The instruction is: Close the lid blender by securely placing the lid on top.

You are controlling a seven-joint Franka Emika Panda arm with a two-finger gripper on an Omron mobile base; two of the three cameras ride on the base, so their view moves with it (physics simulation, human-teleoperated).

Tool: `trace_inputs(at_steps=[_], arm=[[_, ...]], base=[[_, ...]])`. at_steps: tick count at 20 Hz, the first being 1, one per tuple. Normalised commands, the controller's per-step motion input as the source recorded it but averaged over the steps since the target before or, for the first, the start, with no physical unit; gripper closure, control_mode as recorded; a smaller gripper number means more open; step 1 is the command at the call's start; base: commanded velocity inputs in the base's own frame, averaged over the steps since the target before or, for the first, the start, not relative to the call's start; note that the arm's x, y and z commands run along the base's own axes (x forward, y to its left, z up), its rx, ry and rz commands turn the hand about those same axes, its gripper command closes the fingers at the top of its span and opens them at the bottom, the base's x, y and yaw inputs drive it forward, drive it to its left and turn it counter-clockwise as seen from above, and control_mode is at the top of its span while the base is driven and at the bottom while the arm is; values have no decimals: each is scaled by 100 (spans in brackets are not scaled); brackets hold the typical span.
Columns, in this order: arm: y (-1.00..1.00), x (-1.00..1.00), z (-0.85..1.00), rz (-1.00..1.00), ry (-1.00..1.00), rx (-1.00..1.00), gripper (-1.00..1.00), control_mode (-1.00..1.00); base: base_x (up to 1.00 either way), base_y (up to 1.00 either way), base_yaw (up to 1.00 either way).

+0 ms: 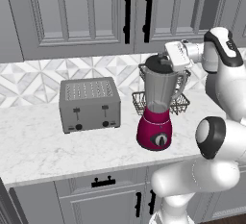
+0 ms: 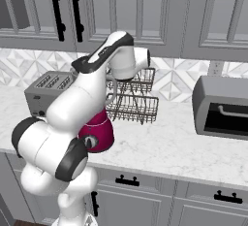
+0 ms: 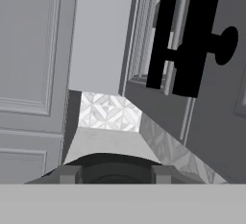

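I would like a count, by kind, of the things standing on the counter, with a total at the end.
Blender, with the lid on its jar: 1
Toaster: 1
Wire rack: 1
Toaster oven: 1
Total: 4

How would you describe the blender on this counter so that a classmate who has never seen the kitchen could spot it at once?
Start at the white marble counter under the grey wall cabinets. To the right of the grey boxy four-slot toaster, in front of a dark wire rack, stands the blender. Its rounded magenta base with a black dial and its tall clear jar under a round black lid set it apart from its grey neighbours.
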Motion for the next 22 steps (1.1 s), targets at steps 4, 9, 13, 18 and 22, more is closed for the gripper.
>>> trace_inputs(at_steps=[4, 9, 13, 18, 22], arm=[[0, 11, -22, 0, 0, 0, 100, -100], [0, 4, -25, 0, 0, 0, 100, -100], [0, 0, -10, 0, 0, 0, 100, -100], [4, 0, 2, 0, 10, 0, 100, -100], [5, -3, 1, -1, 17, 0, 100, -100]], base=[[0, 0, 0], [0, 0, 0], [0, 0, 0], [0, 0, 0], [0, 0, 0]])
